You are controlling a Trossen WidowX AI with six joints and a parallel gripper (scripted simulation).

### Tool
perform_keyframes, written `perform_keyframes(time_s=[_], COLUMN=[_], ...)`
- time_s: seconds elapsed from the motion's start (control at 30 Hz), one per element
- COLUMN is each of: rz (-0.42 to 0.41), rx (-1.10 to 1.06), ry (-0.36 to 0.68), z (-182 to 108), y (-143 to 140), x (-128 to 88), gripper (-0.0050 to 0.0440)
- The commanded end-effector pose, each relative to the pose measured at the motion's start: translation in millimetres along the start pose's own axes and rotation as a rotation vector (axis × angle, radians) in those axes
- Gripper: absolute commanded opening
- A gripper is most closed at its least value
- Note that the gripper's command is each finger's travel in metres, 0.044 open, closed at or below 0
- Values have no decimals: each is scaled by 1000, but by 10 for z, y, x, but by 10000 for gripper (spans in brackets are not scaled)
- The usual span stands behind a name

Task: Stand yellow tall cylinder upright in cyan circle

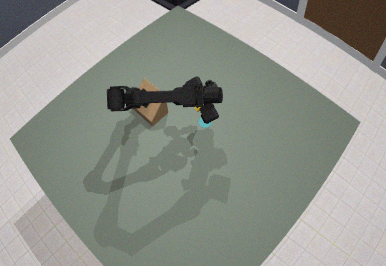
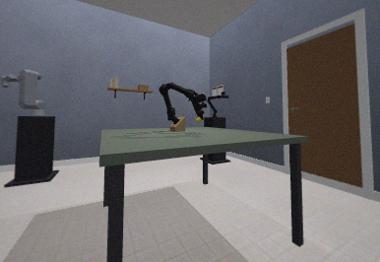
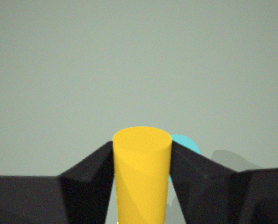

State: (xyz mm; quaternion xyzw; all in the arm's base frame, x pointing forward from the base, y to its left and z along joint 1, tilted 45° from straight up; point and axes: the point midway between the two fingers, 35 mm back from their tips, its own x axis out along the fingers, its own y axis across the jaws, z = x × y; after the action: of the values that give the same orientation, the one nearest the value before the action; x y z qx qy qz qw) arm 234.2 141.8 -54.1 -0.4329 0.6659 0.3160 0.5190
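The gripper (image 3: 142, 175) is partly closed and clamped on the yellow tall cylinder (image 3: 142, 175), with a dark finger (image 3: 92, 172) pressed against each side of it. In the wrist view the cylinder rises between the fingers at 6 o'clock in the frame, its flat round end facing the camera. Just past that end, toward 3 o'clock from it, a sliver of the cyan circle (image 3: 186, 146) shows on the green table top (image 3: 140, 65); most of the circle is hidden behind the cylinder and the right-hand finger.

From the top view the arm (image 1: 160, 96) stretches across the middle of the table (image 1: 280, 121) toward 3 o'clock, passing over a tan wedge-shaped block (image 1: 151, 112) that sits by its base. The gripper (image 1: 207, 112) hangs at the far end, pointing down, and only a small yellow speck of the cylinder (image 1: 198, 107) peeks out beside it. The cyan circle (image 1: 205, 124) lies right under the gripper, at about 5 o'clock from the wrist, largely covered.

In the exterior view the gripper (image 2: 199, 115) is above the table, the cylinder (image 2: 199, 117) a yellow spot at its tip, clear of the surface.
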Motion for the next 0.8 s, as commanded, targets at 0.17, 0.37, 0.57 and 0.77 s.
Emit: perform_keyframes(time_s=[0.17, 0.37, 0.57, 0.77], rz=[13, 21, 30, 37], rx=[-2, -4, -8, -13], ry=[-99, -131, -180, -229], z=[24, 23, 22, 20], y=[-26, -29, -33, -38], x=[-49, -44, -39, -38], gripper=[105, 105, 105, 105])
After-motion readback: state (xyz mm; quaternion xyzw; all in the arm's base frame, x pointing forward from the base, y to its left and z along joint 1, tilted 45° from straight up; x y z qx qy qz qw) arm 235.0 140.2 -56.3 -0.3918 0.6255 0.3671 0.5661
